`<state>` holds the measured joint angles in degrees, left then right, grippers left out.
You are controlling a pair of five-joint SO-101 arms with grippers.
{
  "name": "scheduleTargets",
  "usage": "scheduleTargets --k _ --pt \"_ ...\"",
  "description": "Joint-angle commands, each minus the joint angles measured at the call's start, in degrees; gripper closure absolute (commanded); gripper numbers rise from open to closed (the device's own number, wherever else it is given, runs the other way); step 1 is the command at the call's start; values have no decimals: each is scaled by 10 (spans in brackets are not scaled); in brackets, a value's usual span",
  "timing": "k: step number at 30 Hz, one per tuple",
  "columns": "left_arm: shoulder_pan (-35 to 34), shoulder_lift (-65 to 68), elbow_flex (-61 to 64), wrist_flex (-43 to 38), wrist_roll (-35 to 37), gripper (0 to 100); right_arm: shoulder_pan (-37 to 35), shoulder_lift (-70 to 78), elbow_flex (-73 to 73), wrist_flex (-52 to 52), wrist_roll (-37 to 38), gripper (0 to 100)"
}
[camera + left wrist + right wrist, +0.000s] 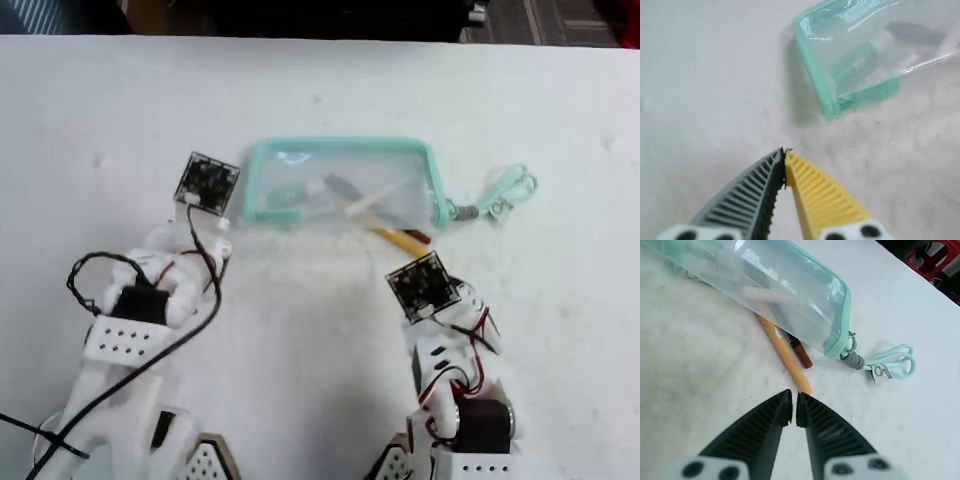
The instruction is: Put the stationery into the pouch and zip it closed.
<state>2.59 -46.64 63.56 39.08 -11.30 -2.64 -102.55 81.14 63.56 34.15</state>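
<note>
While the left claw (784, 153) is pinched shut with nothing in it, it sits on the white table (120, 100) near the green corner of the see-through pouch (340, 143). The pouch lies flat with some stationery (335, 190) inside. A yellow pencil (785, 357) and a brown pen (801, 354) poke out at its near edge. The right claw (794, 404) is pinched shut and empty, just beside the pencil's end. The green cord (892, 362) lies farthest right.
</note>
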Motion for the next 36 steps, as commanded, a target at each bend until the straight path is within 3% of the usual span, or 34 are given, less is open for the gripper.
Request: scheduleTargets --k 1,6,16,29,36 --pt "-3 5 -29 -14 23 976 -3 0 -26 2 3 978" --pt "-4 6 -28 -14 34 976 1 0 -62 2 -35 978" --pt "0 2 -13 -14 35 976 -1 25 -77 -3 -40 978" --pt "4 2 -7 -14 35 976 0 425 -291 -10 -42 978" --pt "5 2 14 -55 35 976 0 515 -373 -11 -42 979"
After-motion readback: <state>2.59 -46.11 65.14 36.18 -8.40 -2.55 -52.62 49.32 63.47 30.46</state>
